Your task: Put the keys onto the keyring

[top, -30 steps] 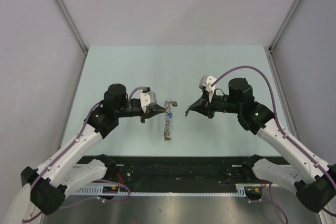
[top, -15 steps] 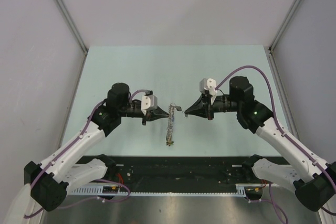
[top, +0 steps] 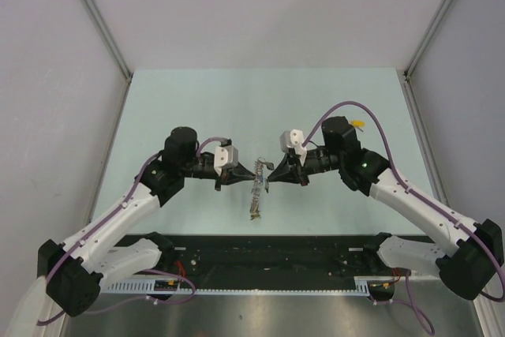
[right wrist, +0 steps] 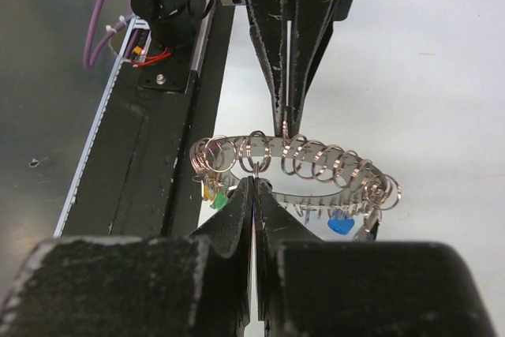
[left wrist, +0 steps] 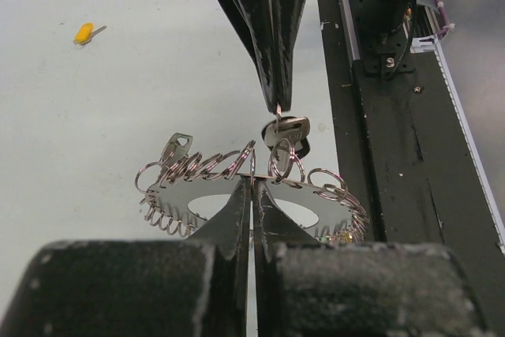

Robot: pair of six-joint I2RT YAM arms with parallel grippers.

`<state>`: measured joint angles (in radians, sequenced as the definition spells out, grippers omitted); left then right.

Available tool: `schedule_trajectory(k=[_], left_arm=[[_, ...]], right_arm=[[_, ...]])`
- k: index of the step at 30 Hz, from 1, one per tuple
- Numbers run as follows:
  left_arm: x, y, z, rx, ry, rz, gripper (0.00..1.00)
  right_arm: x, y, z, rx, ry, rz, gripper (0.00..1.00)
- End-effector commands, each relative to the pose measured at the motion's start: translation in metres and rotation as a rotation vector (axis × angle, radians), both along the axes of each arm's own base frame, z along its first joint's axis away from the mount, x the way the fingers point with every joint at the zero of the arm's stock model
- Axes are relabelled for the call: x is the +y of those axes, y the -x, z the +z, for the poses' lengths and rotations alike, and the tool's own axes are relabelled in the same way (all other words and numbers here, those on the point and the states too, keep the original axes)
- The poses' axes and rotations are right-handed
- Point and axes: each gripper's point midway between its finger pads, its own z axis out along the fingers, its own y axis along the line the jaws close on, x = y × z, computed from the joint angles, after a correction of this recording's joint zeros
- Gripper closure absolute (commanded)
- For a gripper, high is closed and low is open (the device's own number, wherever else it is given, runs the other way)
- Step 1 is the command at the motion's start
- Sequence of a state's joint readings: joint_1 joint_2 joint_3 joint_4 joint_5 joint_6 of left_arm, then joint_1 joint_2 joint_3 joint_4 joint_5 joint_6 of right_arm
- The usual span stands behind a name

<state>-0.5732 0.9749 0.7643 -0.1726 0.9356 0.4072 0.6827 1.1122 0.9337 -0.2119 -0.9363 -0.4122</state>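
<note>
Above the table [top: 197, 100], arms meet tip-to-tip: left end effector [top: 256, 170] pinches keyring [top: 254, 199], right end effector [top: 271, 173] pinches key [left wrist: 286, 129].

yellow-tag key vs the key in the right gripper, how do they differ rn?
The small yellow-tagged key lies loose on the pale green table, well away from the large silver keyring; the silver-headed key hangs from the shut right gripper at that ring. Its tag looks dark, not yellow. Both are tiny beside the ring.

Shiny metal keyring [left wrist: 177, 195], scuffed matt black left claw [left wrist: 252, 185], smooth matt table [left wrist: 118, 100]
</note>
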Motion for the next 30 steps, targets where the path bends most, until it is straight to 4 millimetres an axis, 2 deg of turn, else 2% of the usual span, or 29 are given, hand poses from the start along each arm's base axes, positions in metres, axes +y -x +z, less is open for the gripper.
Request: schedule_trajectory(k=[1, 5, 9, 12, 13, 17, 20, 21, 22, 23, 24, 25, 26, 27, 30], left_arm=[[-0.007, 0.001, 0.015, -0.042, 0.049, -0.034, 0.99], [-0.005, -0.01, 0.011, -0.028, 0.031, 0.043, 1.0], [0.003, -0.023, 0.009, -0.021, 0.002, 0.159, 1.0], [0.016, -0.036, 0.011, -0.029, -0.014, 0.285, 0.99], [0.019, -0.038, 0.012, -0.017, -0.015, 0.321, 1.0], [0.049, -0.053, 0.008, -0.022, -0.034, 0.541, 1.0], [0.07, -0.054, 0.006, -0.041, -0.021, 0.659, 1.0], [0.075, -0.052, -0.002, -0.036, -0.026, 0.675, 1.0], [0.079, -0.048, 0.005, -0.053, 0.008, 0.691, 1.0], [0.083, -0.05, 0.006, -0.064, 0.02, 0.718, 1.0], [0.086, -0.048, 0.001, -0.061, 0.024, 0.727, 1.0], [0.088, -0.046, 0.004, -0.068, 0.04, 0.734, 1.0], [0.089, -0.047, 0.004, -0.072, 0.045, 0.739, 1.0], [0.089, -0.047, 0.003, -0.074, 0.044, 0.74, 0.99], [0.086, -0.046, 0.005, -0.072, 0.049, 0.727, 1.0]], right_arm=[[0.008, -0.007, 0.016, -0.098, -0.013, -0.014, 1.0], [0.002, -0.025, 0.005, -0.083, 0.042, -0.126, 1.0], [-0.01, -0.03, -0.017, 0.023, 0.136, -0.223, 1.0], [-0.021, -0.031, -0.028, 0.103, 0.195, -0.309, 1.0], [-0.026, -0.038, -0.033, 0.113, 0.223, -0.368, 1.0], [-0.053, -0.048, -0.052, 0.183, 0.331, -0.556, 1.0], [-0.073, -0.061, -0.073, 0.201, 0.436, -0.686, 1.0], [-0.078, -0.062, -0.083, 0.208, 0.483, -0.71, 1.0], [-0.085, -0.07, -0.091, 0.19, 0.525, -0.772, 1.0], [-0.086, -0.075, -0.107, 0.198, 0.581, -0.791, 1.0], [-0.091, -0.083, -0.115, 0.185, 0.619, -0.843, 1.0], [-0.088, -0.084, -0.122, 0.179, 0.641, -0.85, 1.0], [-0.086, -0.088, -0.141, 0.182, 0.701, -0.853, 1.0], [-0.081, -0.094, -0.146, 0.164, 0.703, -0.867, 1.0], [-0.057, -0.099, -0.175, 0.168, 0.723, -0.823, 1.0]])
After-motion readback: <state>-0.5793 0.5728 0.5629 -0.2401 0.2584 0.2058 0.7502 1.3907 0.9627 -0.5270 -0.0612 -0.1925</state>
